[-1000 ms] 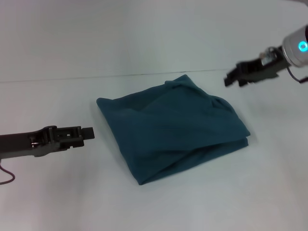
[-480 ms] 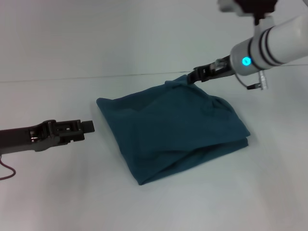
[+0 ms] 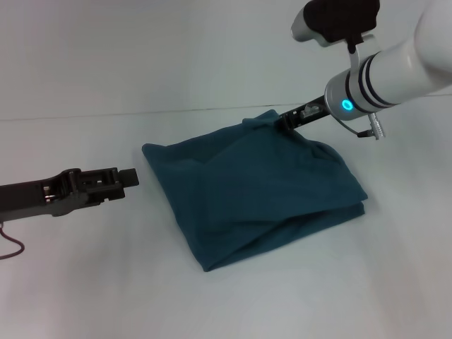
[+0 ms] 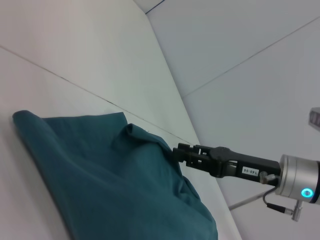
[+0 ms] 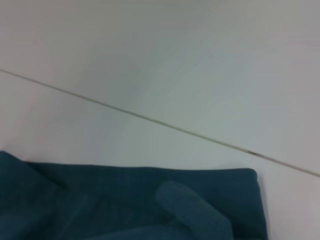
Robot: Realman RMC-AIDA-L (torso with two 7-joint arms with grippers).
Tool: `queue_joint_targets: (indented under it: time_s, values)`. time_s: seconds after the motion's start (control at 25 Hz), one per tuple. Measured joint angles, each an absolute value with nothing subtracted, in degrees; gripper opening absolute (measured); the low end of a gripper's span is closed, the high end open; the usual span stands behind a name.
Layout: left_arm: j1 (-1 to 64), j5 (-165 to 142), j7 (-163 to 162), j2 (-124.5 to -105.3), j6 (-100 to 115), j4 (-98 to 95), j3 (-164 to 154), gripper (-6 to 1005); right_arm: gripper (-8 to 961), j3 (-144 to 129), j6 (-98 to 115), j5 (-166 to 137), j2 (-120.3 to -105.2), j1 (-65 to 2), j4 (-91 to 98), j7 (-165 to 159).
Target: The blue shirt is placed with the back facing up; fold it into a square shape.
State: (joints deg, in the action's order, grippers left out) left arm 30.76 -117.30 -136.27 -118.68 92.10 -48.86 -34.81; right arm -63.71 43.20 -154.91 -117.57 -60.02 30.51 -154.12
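The blue shirt (image 3: 254, 191) lies folded into a rough, rumpled square in the middle of the white table. My right gripper (image 3: 281, 120) is at the shirt's far corner, touching a raised fold there. The left wrist view shows this gripper (image 4: 176, 153) against the bunched cloth (image 4: 115, 185). The right wrist view shows the shirt's far edge (image 5: 125, 205) close below it. My left gripper (image 3: 133, 176) hovers low just left of the shirt, apart from it and holding nothing.
The white table (image 3: 85, 282) continues past a seam behind the shirt. A thin red cable (image 3: 10, 251) hangs by the left arm at the near left.
My right arm has swung in from the far right and come down to the shirt's far corner. My left gripper has risen slightly. The shirt has not moved.
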Motion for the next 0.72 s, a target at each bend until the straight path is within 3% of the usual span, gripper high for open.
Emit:
queue_joint_targets:
  time_s: [0.72]
  values:
    - [30.8, -116.6, -136.3, -118.83, 91.8, -48.5, -34.8, 586, 333, -64.4, 39.2, -159.9, -118.53, -63.1, 24.6, -155.3]
